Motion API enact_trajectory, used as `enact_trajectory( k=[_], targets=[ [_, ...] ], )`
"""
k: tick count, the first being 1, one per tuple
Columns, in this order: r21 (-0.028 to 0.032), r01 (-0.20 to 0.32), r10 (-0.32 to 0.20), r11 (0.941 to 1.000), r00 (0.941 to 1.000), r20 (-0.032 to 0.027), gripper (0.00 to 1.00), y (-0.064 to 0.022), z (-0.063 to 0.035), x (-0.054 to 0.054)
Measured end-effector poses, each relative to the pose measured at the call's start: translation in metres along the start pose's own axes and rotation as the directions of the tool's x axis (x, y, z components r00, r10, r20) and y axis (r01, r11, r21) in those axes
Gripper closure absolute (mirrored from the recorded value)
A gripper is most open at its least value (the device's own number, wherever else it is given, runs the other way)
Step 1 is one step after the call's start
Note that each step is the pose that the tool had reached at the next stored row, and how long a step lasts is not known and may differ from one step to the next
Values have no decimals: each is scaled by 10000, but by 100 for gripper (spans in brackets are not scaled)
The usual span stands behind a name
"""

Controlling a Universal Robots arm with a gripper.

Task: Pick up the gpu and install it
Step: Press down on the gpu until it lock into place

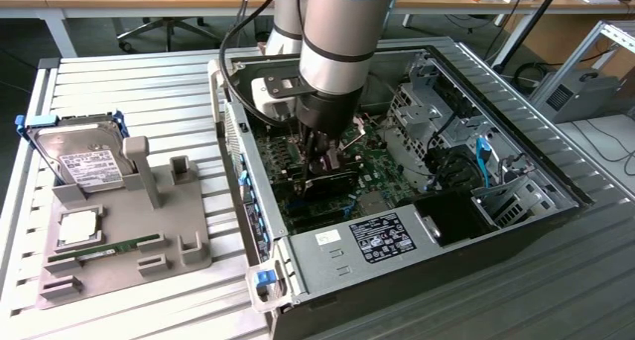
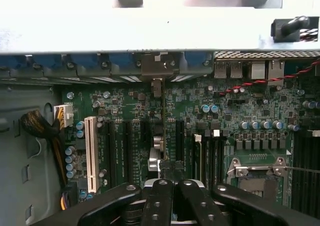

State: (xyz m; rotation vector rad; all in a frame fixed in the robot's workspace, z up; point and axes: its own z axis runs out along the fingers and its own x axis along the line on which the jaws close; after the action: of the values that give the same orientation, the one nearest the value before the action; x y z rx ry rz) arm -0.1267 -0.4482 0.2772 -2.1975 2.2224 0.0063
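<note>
- The exterior view looks down at a slant from high up, well back, taking in the open computer case (image 1: pixel 417 154), the grey fixture (image 1: pixel 129 228) on the slatted table (image 1: pixel 149 94) at the exterior view's left, and the arm (image 1: pixel 337 50) reaching into the case.
- The wrist view looks down along the gripper (image 2: pixel 170 196) from close above the motherboard (image 2: pixel 235 110), facing the case's rear wall (image 2: pixel 150 35).
- Both views share the motherboard and its slots.
</note>
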Motion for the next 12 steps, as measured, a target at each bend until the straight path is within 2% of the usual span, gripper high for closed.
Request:
enact_trajectory(
  k=[7, 12],
  targets=[
    [0, 2, -2, 10000, 10000, -1, 89, -6, -27, 0],
    [0, 1, -1, 10000, 10000, -1, 89, -71, -26, -1]
  ],
)
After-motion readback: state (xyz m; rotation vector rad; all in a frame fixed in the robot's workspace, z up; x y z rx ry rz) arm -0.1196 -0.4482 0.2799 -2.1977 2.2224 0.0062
